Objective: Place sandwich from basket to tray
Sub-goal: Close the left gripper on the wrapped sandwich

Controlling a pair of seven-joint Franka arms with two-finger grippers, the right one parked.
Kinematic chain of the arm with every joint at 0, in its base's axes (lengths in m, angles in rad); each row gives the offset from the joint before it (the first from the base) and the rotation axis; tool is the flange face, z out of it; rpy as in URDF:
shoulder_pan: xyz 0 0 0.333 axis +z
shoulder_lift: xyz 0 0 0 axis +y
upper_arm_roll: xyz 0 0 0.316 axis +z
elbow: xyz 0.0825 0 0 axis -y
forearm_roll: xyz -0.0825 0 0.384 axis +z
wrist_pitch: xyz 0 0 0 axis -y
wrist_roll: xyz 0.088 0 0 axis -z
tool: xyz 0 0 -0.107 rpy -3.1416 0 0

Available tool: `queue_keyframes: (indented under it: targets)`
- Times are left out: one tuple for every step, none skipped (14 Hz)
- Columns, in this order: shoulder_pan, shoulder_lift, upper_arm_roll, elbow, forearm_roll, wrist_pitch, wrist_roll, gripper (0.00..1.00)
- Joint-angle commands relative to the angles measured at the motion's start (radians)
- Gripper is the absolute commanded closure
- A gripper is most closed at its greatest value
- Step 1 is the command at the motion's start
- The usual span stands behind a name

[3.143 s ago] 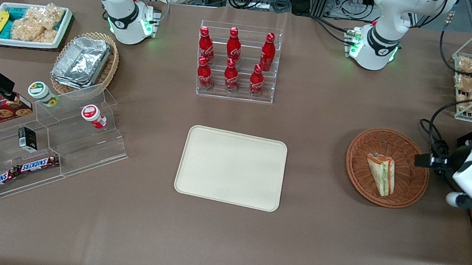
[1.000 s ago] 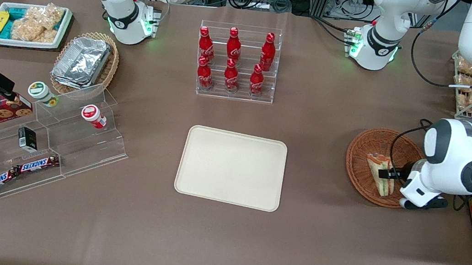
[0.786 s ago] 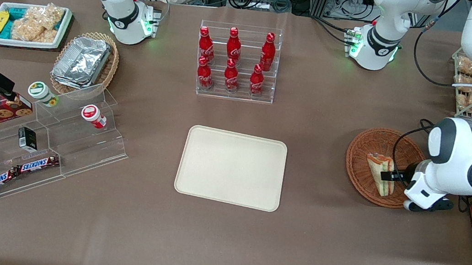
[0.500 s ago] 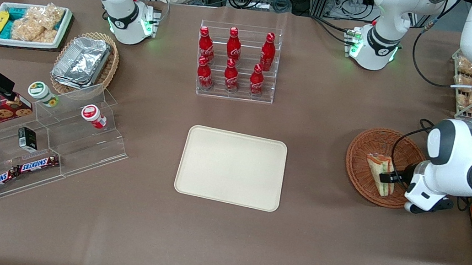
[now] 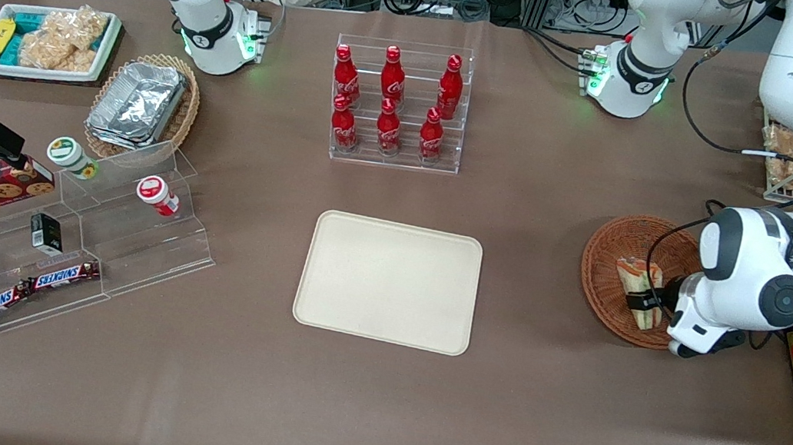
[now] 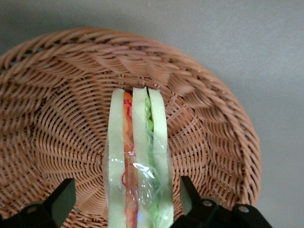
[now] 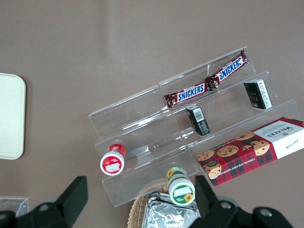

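A brown desk [image 5: 508, 424] carries the scene, with a rack of red cola bottles [image 5: 392, 101] farther from the front camera and the cream tray [image 5: 388, 281] lying bare near the middle. Toward the working arm's end sits the reddish-brown wicker basket [image 5: 615, 242], and the wrapped sandwich [image 5: 636, 281] lies in it.

The hand [image 5: 643, 300] is above the sandwich in the basket with its two dark fingers [image 6: 59, 202] spread wide, one on each flat side of the sandwich [image 6: 137, 166]. In the wrist view a gap of basket [image 6: 209, 118] weave shows between each finger and the wrap, so the hand is released and holds nothing; whether a finger brushes the wrap cannot be told.

The sandwich stands on edge, its bread and filling layers facing up. Its long axis runs from the basket's middle toward the rim nearer the front camera.

Compared with half a second ago, the hand has shifted over the sandwich and now straddles it, rather than sitting at its edge; the sandwich itself has not moved.
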Motion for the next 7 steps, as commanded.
queue_keyframes:
  targets:
    - [-0.008,-0.01,-0.002,-0.021,-0.013,0.022,-0.012,0.13]
    - [-0.009,-0.012,-0.003,-0.019,-0.013,0.017,-0.013,0.25]
    - [-0.011,-0.013,-0.003,-0.019,-0.013,0.01,-0.013,0.49]
    - [-0.011,-0.015,-0.006,-0.019,-0.013,0.003,-0.013,0.71]
    - [-0.011,-0.019,-0.017,-0.013,-0.013,-0.009,-0.012,0.94]
    - [-0.011,-0.025,-0.02,-0.01,-0.01,-0.033,-0.01,1.0]
    - [-0.011,-0.037,-0.022,0.002,-0.006,-0.055,-0.009,1.0]
